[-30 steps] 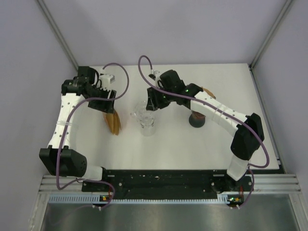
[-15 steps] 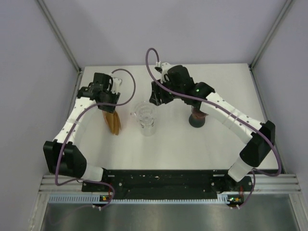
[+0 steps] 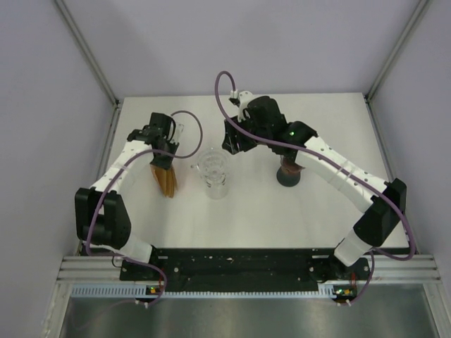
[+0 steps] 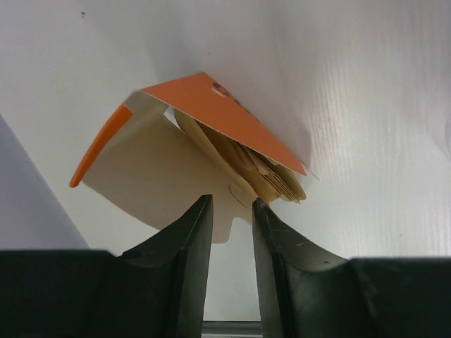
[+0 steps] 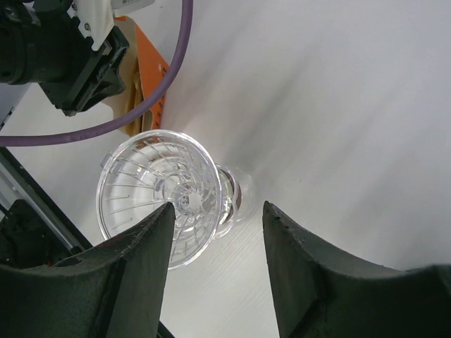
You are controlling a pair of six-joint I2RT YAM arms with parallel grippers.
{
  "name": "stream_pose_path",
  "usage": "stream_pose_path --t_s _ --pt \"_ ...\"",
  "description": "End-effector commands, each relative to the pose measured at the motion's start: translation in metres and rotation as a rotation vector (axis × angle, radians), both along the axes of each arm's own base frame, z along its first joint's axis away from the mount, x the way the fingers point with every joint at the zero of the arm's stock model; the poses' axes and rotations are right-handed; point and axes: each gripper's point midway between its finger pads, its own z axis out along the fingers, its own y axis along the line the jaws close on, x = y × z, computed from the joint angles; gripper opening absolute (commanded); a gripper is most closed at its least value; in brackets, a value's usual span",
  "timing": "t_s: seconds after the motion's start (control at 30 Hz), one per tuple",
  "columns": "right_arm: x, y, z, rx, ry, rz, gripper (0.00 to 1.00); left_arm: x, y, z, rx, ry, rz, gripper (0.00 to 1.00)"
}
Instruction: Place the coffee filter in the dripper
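An orange box lies open on the table, and a stack of beige coffee filters sticks out of its mouth. My left gripper hovers at that mouth. Its jaws stand narrow with a clear gap, the box's pale flap lying just beyond the tips. From above, the left gripper is over the box. The clear dripper stands upright in the middle of the table. My right gripper hangs open just behind it, with the dripper partly behind its left finger.
A dark round object stands on the table right of the dripper, under the right forearm. The left gripper's purple cable arcs near the dripper. Grey walls close in the white table on the left, back and right.
My left gripper has come down over the filter box, and its jaws have narrowed a lot. The right gripper has shifted slightly back and right of the dripper and opened a little.
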Motion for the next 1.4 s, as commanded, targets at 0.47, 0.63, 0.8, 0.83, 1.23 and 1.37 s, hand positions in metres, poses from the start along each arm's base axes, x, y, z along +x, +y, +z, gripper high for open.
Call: stream_pose_path --t_s 0.47,0.63,0.8,0.83,1.23,1.37 --pt "-0.004 -0.005 0.023 0.031 -0.063 0.019 0.53 0.006 0.003 -0.029 0.013 0.020 0.036 0.40" --pt "-0.005 -0.005 0.023 0.030 -0.065 0.025 0.53 0.009 0.003 -0.029 0.002 -0.001 0.051 0.42" --pt "-0.008 -0.003 0.024 0.038 -0.062 0.045 0.53 0.010 0.014 -0.032 0.044 -0.016 0.073 0.39" --pt "-0.008 -0.003 0.024 0.036 -0.062 0.048 0.53 0.009 0.016 -0.034 0.051 -0.012 0.076 0.38" --pt "-0.009 0.000 0.027 0.044 -0.069 0.065 0.53 0.004 0.025 -0.031 0.061 -0.021 0.098 0.29" --pt "-0.009 0.000 0.026 0.040 -0.070 0.072 0.53 -0.001 0.026 -0.024 0.055 -0.025 0.094 0.36"
